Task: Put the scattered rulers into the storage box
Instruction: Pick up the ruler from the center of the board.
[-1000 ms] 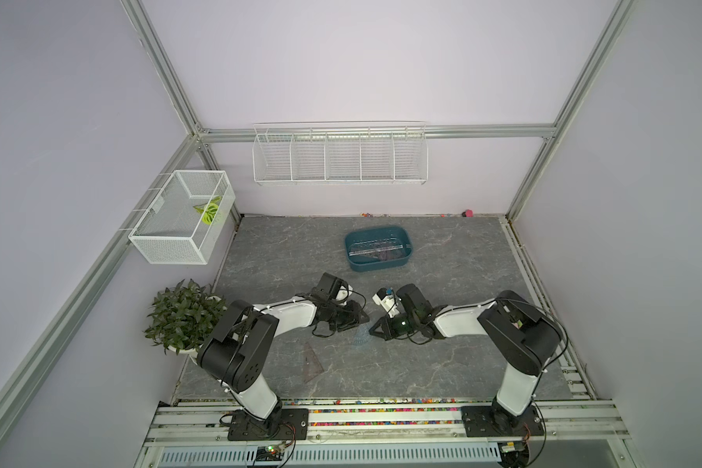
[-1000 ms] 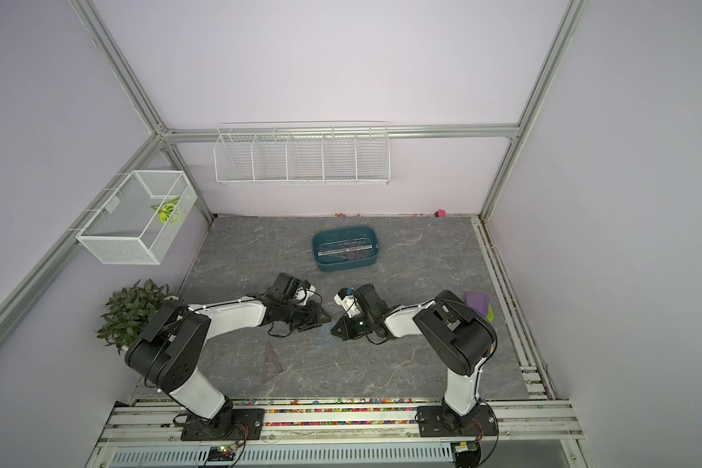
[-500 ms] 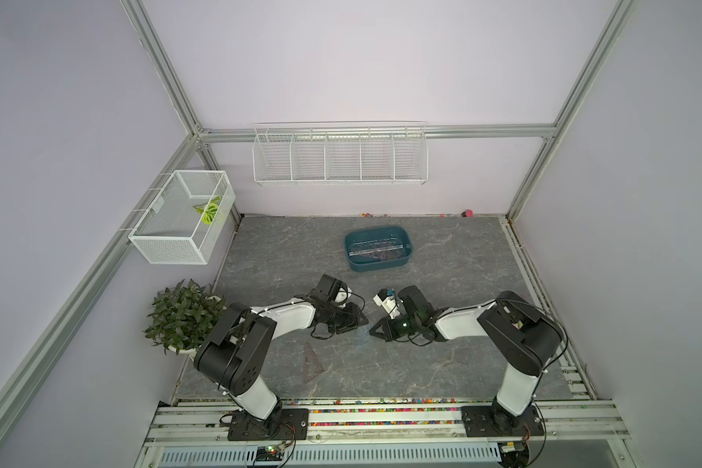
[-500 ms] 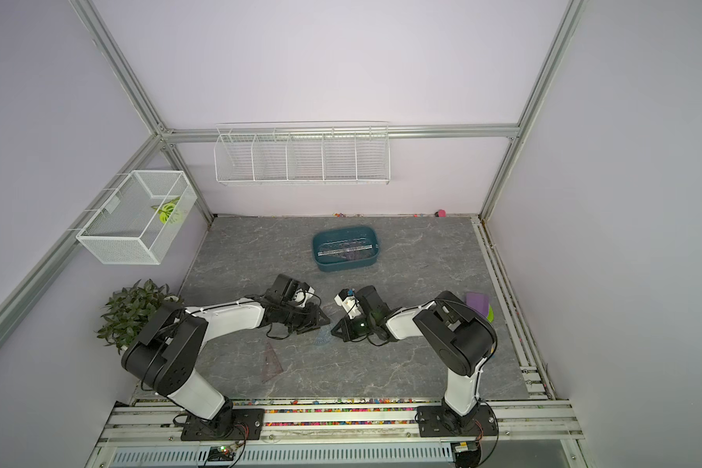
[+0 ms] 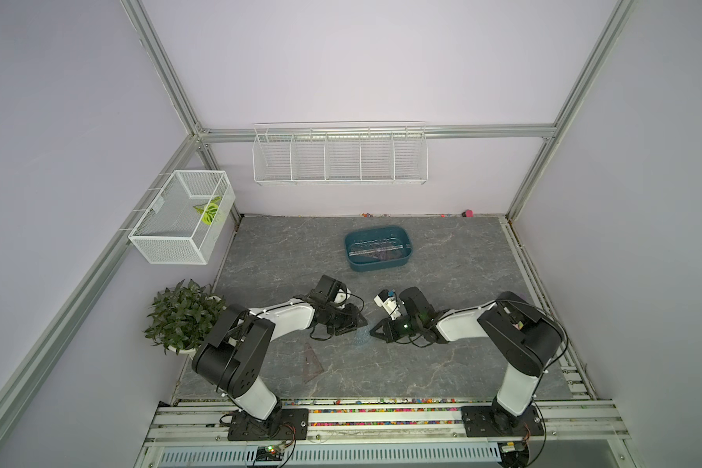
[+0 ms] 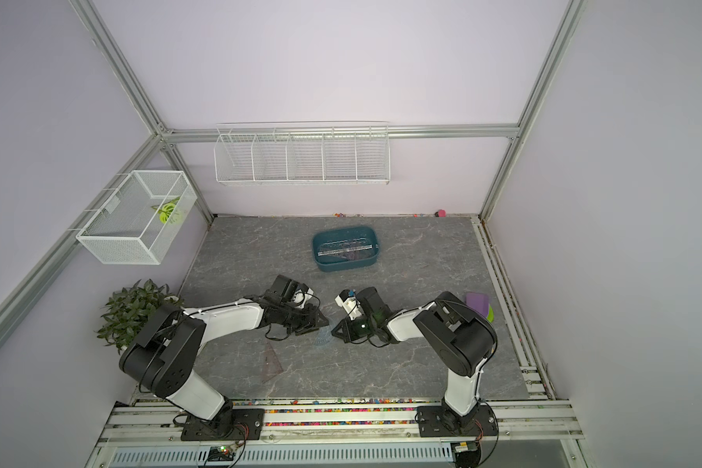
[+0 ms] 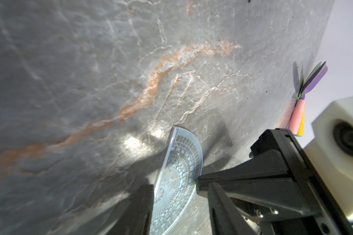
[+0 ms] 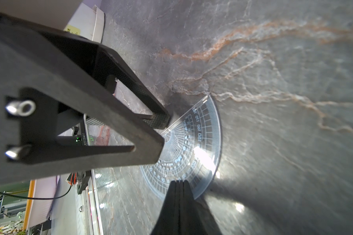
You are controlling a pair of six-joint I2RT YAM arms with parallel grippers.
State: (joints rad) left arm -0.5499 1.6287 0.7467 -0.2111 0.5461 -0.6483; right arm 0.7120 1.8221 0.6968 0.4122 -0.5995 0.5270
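One wide grey surface (image 5: 463, 283) carries everything here. The storage box (image 5: 375, 264) holds already some rulers (image 5: 375, 251): a clear strip over darker pieces. Two pieces are not yet inside. The brownish triangle (image 5: 312, 362) lies flat on the robot's side of the storage box, well apart from it, and nothing touches it. The bluish protractor (image 7: 177, 179) lies on that same side, nearer to the storage box than the triangle, between the two tools.

The left tool (image 8: 165, 132) has its fingers spread, and the middle of the protractor's straight edge sits just at their mouth; they do not pinch it. The right tool (image 8: 178, 182) has its fingers pressed together into one empty point, which touches the curved edge from the opposite side.

The step in hand seems to be the pickup of the protractor, with the right tool as a stop. The next move probably asks the left fingers to close on the thin edge while the stop holds, because such a smooth flat sheet can slide away; then a lift and a carry to the storage box.
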